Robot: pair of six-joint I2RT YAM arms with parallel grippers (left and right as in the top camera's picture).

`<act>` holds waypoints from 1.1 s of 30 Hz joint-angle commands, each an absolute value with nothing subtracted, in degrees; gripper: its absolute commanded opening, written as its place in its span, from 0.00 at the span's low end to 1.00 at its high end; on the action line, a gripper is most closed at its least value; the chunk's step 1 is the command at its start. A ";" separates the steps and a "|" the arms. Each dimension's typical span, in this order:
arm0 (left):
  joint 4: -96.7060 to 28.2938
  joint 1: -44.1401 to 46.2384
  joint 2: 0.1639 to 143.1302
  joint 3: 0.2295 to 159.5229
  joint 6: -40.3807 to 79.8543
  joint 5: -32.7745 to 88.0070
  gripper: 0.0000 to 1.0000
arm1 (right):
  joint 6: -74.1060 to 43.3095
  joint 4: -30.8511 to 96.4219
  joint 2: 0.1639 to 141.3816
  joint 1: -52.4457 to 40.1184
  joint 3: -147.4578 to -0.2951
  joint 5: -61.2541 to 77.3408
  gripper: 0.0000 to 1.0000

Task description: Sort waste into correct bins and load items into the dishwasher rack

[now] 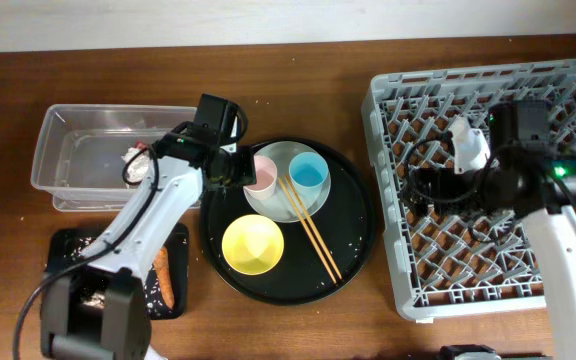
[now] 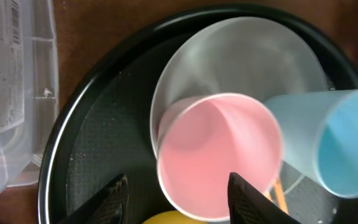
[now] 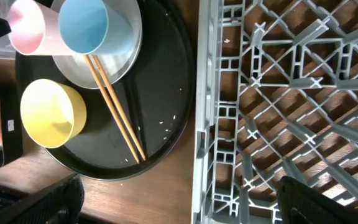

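**Here, the pink cup's rim sits between open left jaws**

We see the left gripper [image 2: 176, 186] open: one finger outside the small pink cup [image 2: 219, 149], one over its mouth. The cup stands on the plate [image 2: 247, 56], beside the blue cup [image 2: 340, 143]. The right gripper [image 3: 179, 208] hangs wide open over the dishwasher rack [image 3: 207, 124].

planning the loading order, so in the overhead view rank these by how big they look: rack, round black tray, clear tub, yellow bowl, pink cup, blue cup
1. dishwasher rack
2. round black tray
3. clear tub
4. yellow bowl
5. pink cup and blue cup: they look alike, so not ranked apart
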State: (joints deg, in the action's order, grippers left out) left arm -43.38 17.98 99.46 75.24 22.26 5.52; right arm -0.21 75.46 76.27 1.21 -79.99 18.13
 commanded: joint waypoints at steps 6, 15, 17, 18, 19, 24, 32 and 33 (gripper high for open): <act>-43.07 18.37 103.55 75.99 23.11 4.23 0.31 | -0.49 75.66 78.87 1.52 -80.58 18.83 0.98; -42.59 17.45 103.48 77.36 23.07 3.14 0.00 | -0.49 75.66 78.87 1.52 -80.58 18.83 0.98; -42.46 17.43 101.67 77.43 23.05 3.14 0.00 | -0.49 75.66 78.87 1.52 -80.58 18.83 0.98; -42.46 17.41 100.55 77.52 23.05 3.16 0.00 | -0.47 75.77 78.85 1.52 -80.60 18.87 0.98; -42.57 17.34 99.11 77.58 22.13 3.40 0.00 | 0.43 75.72 78.74 1.54 -80.71 19.31 0.98; -43.09 15.25 89.91 77.65 17.43 27.83 0.00 | 21.52 76.09 78.59 1.52 -80.71 49.50 0.98; -33.61 12.64 88.71 77.62 14.02 71.94 0.00 | 27.77 76.05 78.59 0.25 -80.68 68.99 0.98; -33.54 12.71 88.71 77.62 14.02 73.49 0.00 | 29.34 76.01 78.59 -0.80 -80.68 68.75 0.98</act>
State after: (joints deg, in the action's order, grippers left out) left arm -34.17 12.73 89.67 76.62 15.42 63.61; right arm 25.78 76.07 78.54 0.93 -79.99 64.20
